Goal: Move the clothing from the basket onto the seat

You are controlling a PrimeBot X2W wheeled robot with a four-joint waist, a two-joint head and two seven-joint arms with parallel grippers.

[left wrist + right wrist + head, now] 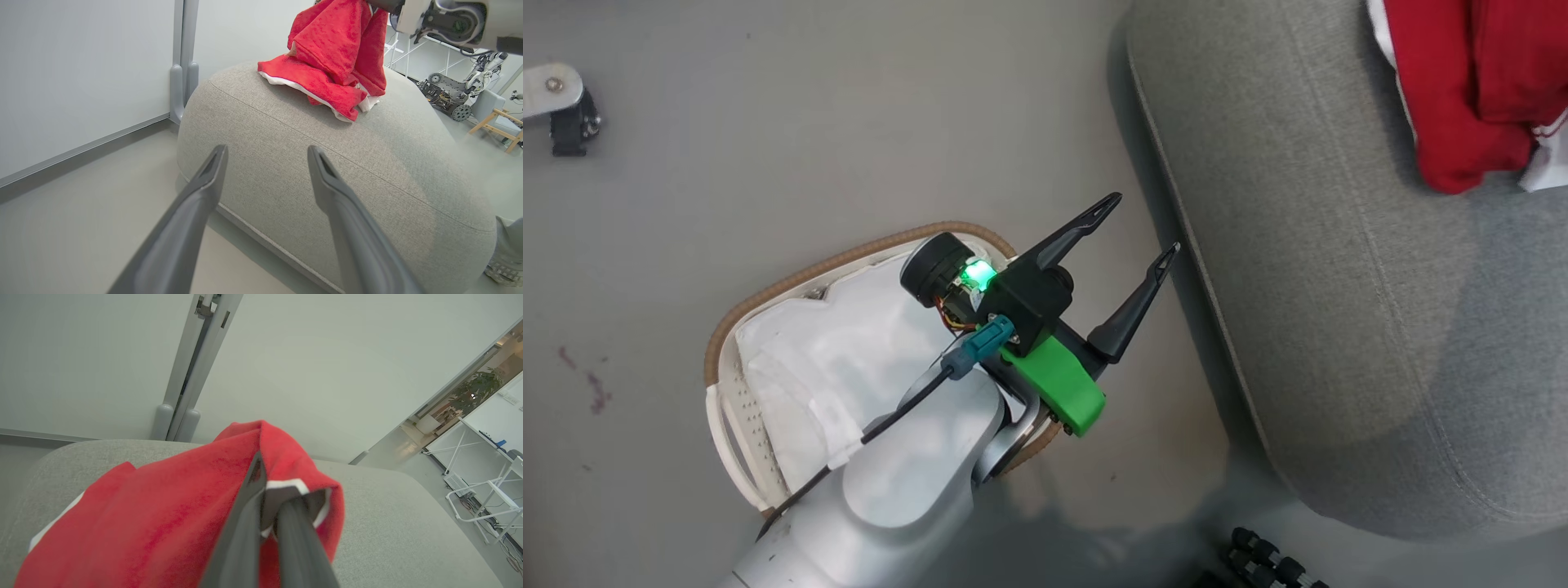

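From the head, steeply down on basket (792, 280) and seat (1339, 286) corner; from left wrist, low, facing seat's side; from right wrist, close over clothing (163, 506); sharing seat and clothing throughout.

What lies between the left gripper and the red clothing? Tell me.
Just bare grey seat cushion separates left gripper from red clothing, per the left wrist view.

Basket (809, 268) on floor (768, 122), just left of seat (1339, 286) left edge; liner (849, 343) inside basket; clothing (1470, 90) on seat, toward far edge.
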